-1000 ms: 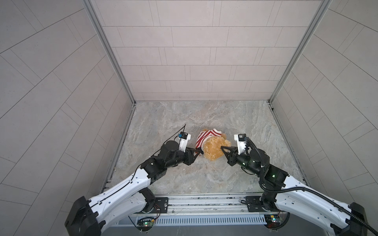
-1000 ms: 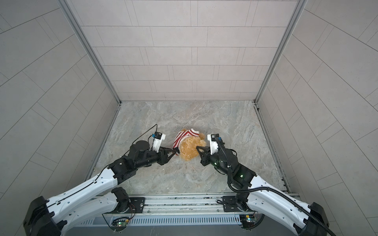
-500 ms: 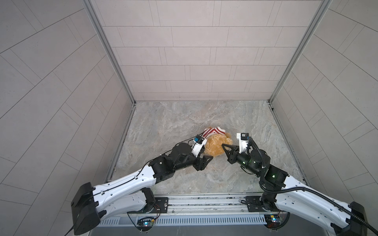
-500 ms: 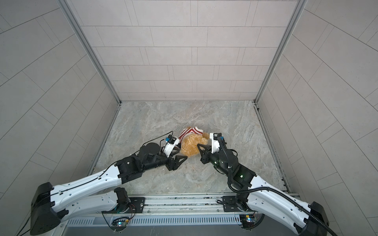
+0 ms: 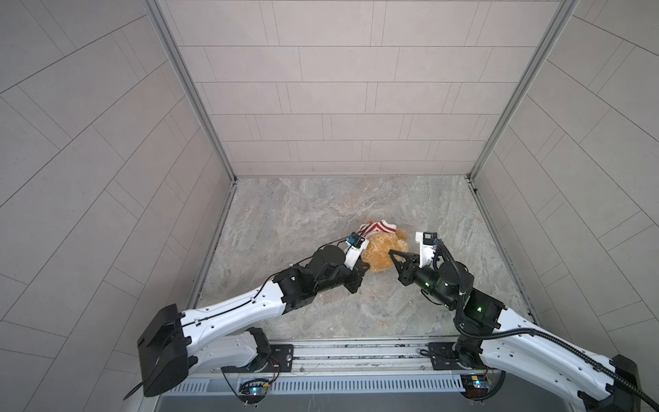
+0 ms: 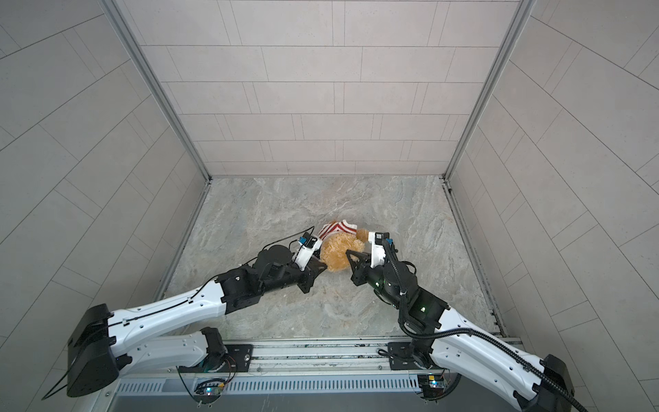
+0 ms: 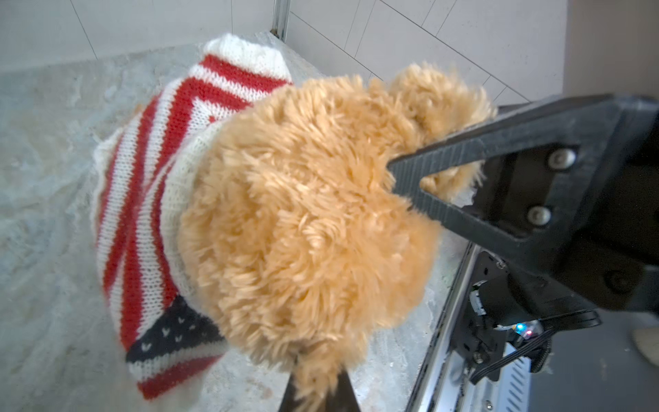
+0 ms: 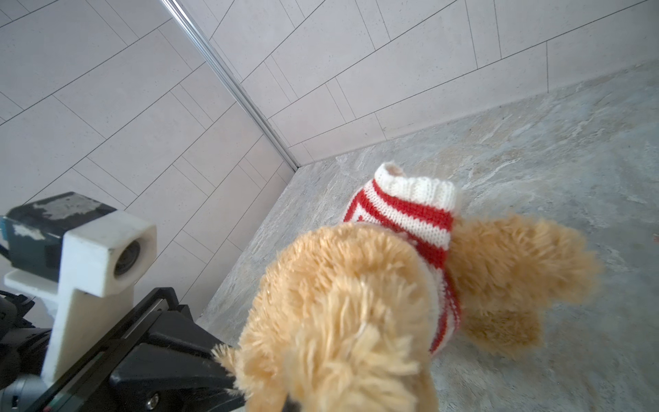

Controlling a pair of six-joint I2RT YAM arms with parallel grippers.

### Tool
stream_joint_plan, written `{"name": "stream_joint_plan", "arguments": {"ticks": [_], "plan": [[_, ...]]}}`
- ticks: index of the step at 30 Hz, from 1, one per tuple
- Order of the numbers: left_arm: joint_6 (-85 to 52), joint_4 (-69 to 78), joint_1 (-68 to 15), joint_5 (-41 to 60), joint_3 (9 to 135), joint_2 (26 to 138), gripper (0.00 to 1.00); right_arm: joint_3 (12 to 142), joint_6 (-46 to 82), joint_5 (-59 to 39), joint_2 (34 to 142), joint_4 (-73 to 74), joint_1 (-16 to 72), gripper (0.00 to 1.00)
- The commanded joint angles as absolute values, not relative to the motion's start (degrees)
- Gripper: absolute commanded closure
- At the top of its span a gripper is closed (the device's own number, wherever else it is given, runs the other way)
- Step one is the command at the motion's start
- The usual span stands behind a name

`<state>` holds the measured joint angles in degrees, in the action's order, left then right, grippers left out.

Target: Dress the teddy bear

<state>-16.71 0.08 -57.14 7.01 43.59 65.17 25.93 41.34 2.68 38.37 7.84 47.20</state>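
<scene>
Teddy bear [image 5: 381, 251] of golden-brown plush, in a red-and-white striped knit sweater [image 5: 375, 228], was mid grey marble tabletop [image 5: 313, 214], tiled walls [image 5: 321, 89] around; 2 outstretched arms' left gripper [image 5: 364, 264] and right gripper [image 5: 391, 253] clamped its fur.

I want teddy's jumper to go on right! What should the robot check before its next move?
1. Left tool shut on the teddy bear, pinching its fur: ok.
2. Right tool shut on fur at the bear's other side: ok.
3. Striped sweater pulled over the whole body: not ok, lots of fur is bare.
4. Paws through the sleeves: cannot tell.
5. Bear lifted off the table: cannot tell.
</scene>
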Motion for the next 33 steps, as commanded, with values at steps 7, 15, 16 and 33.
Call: {"name": "stream_joint_plan", "arguments": {"ticks": [7, 15, 16, 33], "plan": [[-14.3, -6.1, -53.0, 13.6, 48.8, 60.0, 1.00, 30.8, 33.4, 2.0, 34.6, -1.2, 47.5, 0.71], [-8.6, -19.5, -48.8, 26.8, 56.3, 60.9, 1.00, 32.1, 21.8, -9.6, 33.8, -2.6, 47.6, 0.40], [-8.3, -20.2, -48.8, 28.2, 56.8, 61.1, 1.00, 32.5, 20.6, -10.9, 34.2, -2.7, 47.8, 0.39], [-6.5, -24.5, -48.9, 33.4, 58.1, 62.8, 1.00, 39.7, 1.8, -14.3, 42.4, -12.3, 51.9, 0.36]]}}
